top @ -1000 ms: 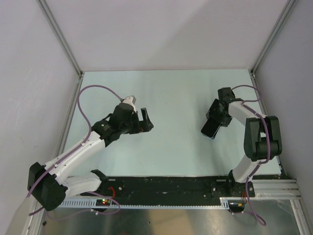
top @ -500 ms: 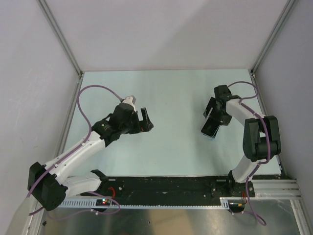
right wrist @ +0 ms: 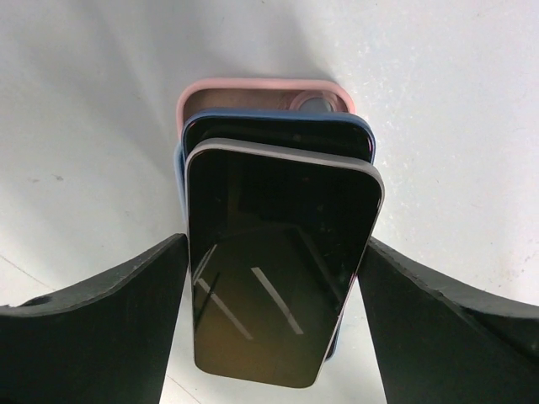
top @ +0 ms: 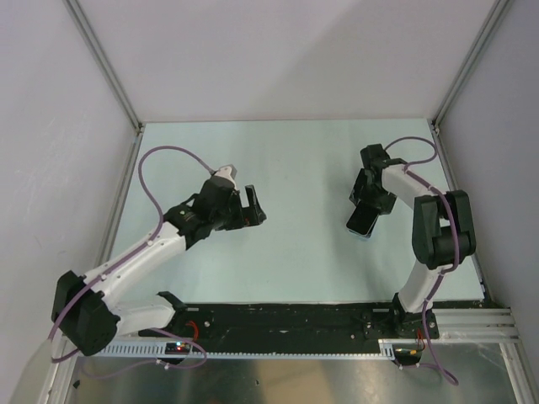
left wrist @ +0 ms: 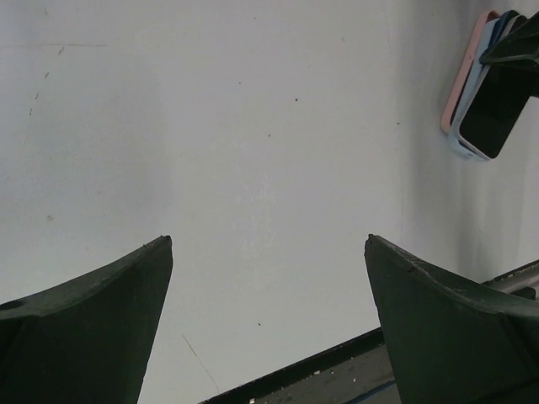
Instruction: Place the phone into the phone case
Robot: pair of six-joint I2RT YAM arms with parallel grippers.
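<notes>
A black-screened phone with a silver edge sits between my right gripper's fingers, which touch both of its long sides. Under it lie a blue case and, lowest, a pink case, both sticking out beyond the phone's far end. In the top view the right gripper holds the phone on the right side of the table. My left gripper is open and empty above the bare table, well left of the stack, which also shows in the left wrist view.
The pale green table is walled by white panels with metal posts at the back corners. A black rail runs along the near edge and shows in the left wrist view.
My right wrist has swung a little to the left and away, with the phone still between its fingers and hardly shifted. The left arm has barely moved.
</notes>
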